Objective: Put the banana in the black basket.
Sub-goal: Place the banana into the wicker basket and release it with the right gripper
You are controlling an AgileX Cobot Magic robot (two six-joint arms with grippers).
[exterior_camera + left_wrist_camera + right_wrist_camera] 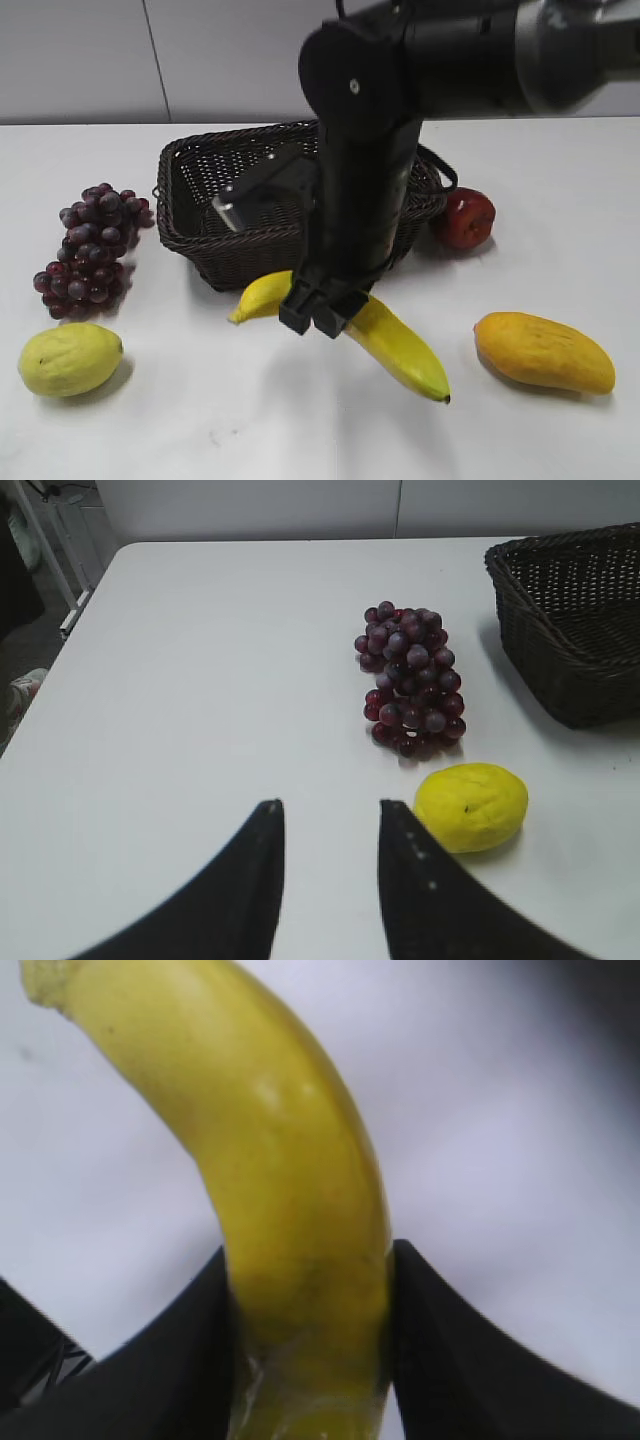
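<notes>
The long yellow banana (400,350) is held just above the white table in front of the black basket (200,235), its dark tip toward the front right. My right gripper (318,312) reaches down over its middle, and both fingers press against the banana's sides in the right wrist view (300,1260). The woven basket stands behind the arm. My left gripper (330,815) is open and empty above bare table, out of sight in the exterior view. A corner of the basket (575,620) shows at its upper right.
A bunch of dark red grapes (92,250) and a lemon (70,358) lie at the left; they also show as grapes (410,680) and lemon (472,807) in the left wrist view. A mango (545,352) lies at the front right, a red apple (464,217) beside the basket.
</notes>
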